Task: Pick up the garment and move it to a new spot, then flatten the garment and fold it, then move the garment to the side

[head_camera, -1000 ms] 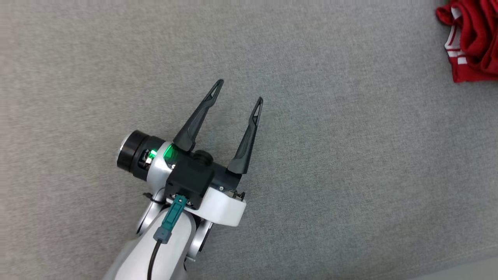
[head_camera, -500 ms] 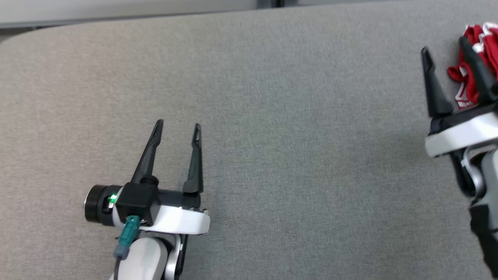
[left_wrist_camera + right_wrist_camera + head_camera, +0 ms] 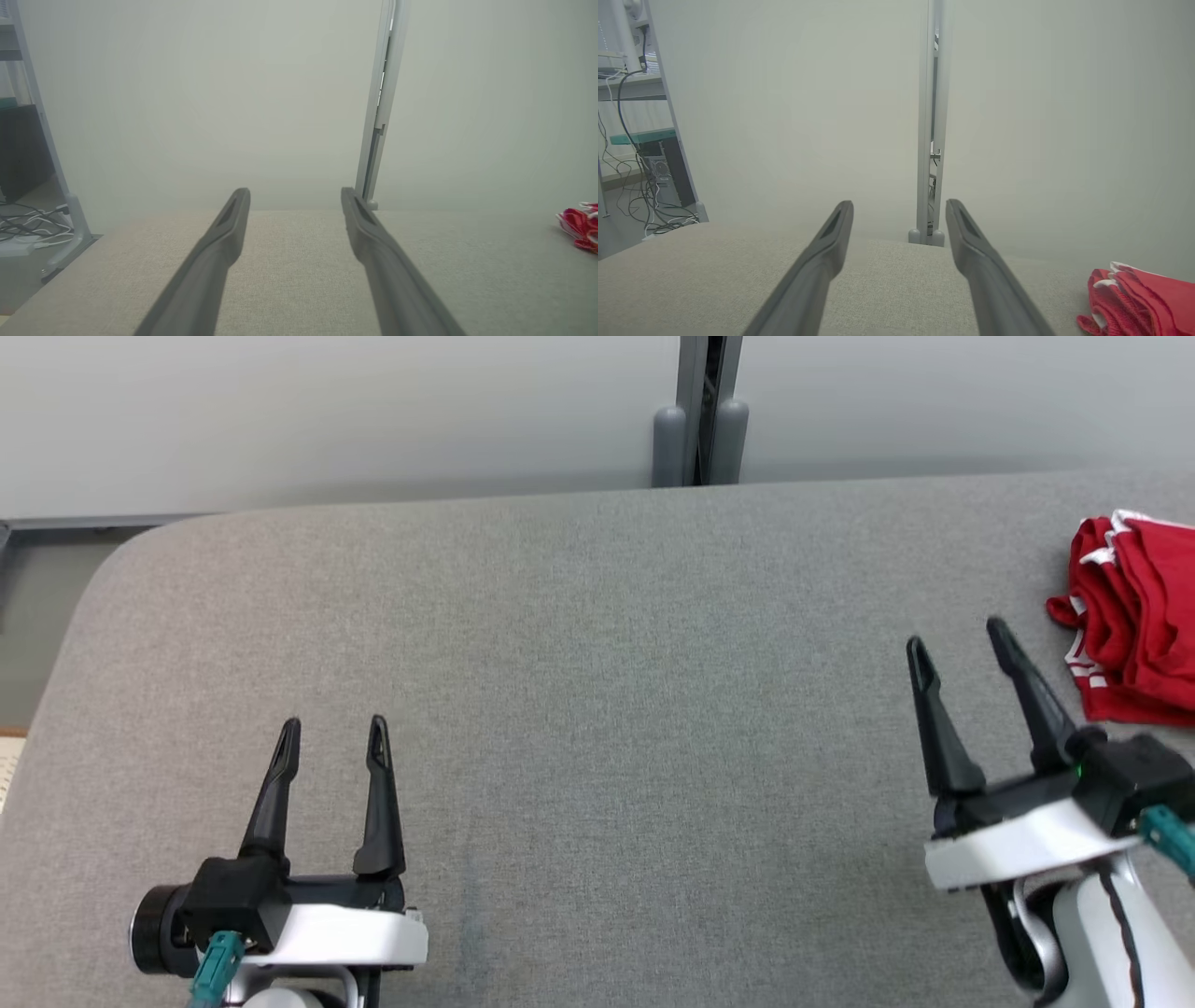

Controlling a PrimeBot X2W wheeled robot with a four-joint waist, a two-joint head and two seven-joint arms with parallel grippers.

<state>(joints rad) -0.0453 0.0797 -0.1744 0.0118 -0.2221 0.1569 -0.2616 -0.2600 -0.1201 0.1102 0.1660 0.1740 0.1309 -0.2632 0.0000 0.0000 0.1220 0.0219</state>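
Observation:
The garment [image 3: 1134, 616] is a red cloth with white stripes, lying folded at the far right edge of the grey table [image 3: 597, 663]. It also appears low at the right in the right wrist view, garment [image 3: 1139, 301], and small at the right edge in the left wrist view, garment [image 3: 579, 224]. My right gripper [image 3: 957, 637] is open above the table, a short way left of the garment and not touching it. My left gripper [image 3: 331, 728] is open at the lower left, far from the garment, with nothing between its fingers.
A pale partition wall [image 3: 327, 411] with a grey upright post [image 3: 700, 420] stands behind the table's far edge. The table's rounded left corner [image 3: 121, 560] drops off to the floor. Cables and a shelf frame [image 3: 649, 140] stand beyond the left side.
The head camera has tilted up, so the far edge and the wall now show. The right gripper has come fully into view; both grippers stay open. The left gripper sits lower left.

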